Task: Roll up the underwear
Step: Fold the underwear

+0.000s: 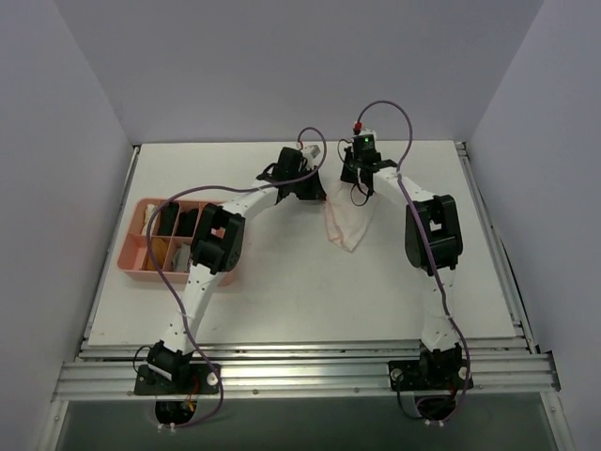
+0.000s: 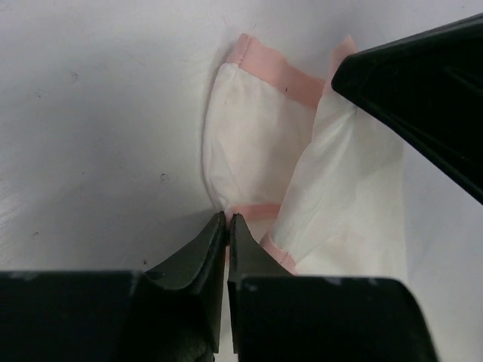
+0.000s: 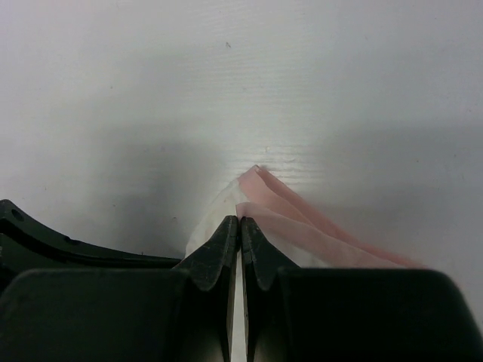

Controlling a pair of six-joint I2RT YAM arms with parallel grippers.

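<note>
The underwear point(image 1: 349, 225), thin and white with pink trim, lies at the back middle of the table, narrowing to a point toward the near side. My left gripper point(image 1: 322, 194) is at its upper left corner. In the left wrist view the jaws point(image 2: 227, 219) are closed, pinching a pink trim edge of the underwear point(image 2: 249, 143). My right gripper point(image 1: 360, 191) is at the upper right corner. In the right wrist view it point(image 3: 240, 222) is shut on gathered pink folds of the underwear point(image 3: 302, 219). The right gripper's black finger point(image 2: 423, 83) shows at the top right of the left wrist view.
A pink divided tray point(image 1: 131, 252) with dark and pale rolled garments stands at the table's left side, partly hidden by the left arm point(image 1: 216, 244). White walls enclose the table on three sides. An aluminium rail point(image 1: 300, 371) runs along the near edge.
</note>
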